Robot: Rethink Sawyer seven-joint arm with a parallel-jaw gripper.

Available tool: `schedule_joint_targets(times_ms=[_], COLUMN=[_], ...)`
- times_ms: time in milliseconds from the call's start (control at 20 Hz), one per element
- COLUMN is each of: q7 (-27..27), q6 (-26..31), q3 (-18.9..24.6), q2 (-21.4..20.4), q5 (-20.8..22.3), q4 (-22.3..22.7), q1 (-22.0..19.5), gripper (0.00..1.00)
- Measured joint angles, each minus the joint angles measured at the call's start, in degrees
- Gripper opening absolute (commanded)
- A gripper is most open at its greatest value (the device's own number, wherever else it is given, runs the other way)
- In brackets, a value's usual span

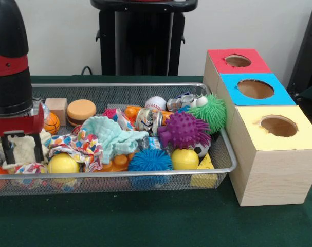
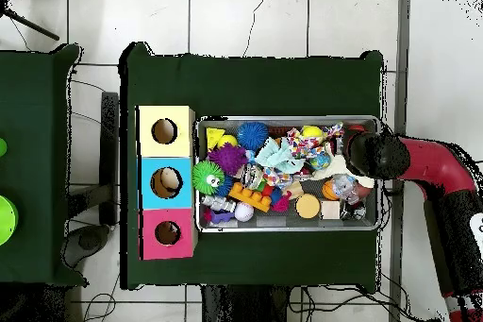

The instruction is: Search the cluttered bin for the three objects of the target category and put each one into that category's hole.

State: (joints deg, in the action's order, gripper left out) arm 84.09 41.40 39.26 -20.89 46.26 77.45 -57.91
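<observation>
The silver wire-mesh bin (image 1: 145, 87) lies on the green table, full of toys; in the overhead view its rim (image 2: 283, 119) runs left to right. My gripper (image 1: 23, 149) is low over the bin's left end in the front view, at its right end in the overhead view (image 2: 363, 153). Its black fingers (image 1: 8, 148) stand apart, open, either side of a cream cloth (image 1: 23, 146). The red-surround hole (image 1: 238, 60) tops the far wooden box and also shows in the overhead view (image 2: 168, 233).
Blue-surround (image 1: 255, 88) and yellow-surround (image 1: 279, 125) holes sit nearer the camera. The bin holds purple (image 1: 184, 129), green (image 1: 213, 110) and blue (image 1: 149, 160) spiky balls, yellow balls (image 1: 63, 163), a small basketball (image 1: 51, 122), a baseball (image 1: 156, 103), a burger toy (image 1: 81, 110) and a mint cloth (image 1: 112, 134).
</observation>
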Motion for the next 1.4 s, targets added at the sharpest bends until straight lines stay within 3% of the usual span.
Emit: schedule_joint_targets(times_ms=[350,650,700,1400], q7=[0.00,0.00,0.00,0.00], q6=[-9.86,-13.48,-13.67,-13.68], q3=[-0.06,-0.87,-1.07,-2.07], q2=[2.92,3.66,3.76,2.43], q5=[1.99,2.87,2.90,2.92], q4=[0.55,1.56,1.65,3.75], q1=[-0.68,-0.41,-0.32,1.46], gripper=[1.00,1.00,0.00,0.00])
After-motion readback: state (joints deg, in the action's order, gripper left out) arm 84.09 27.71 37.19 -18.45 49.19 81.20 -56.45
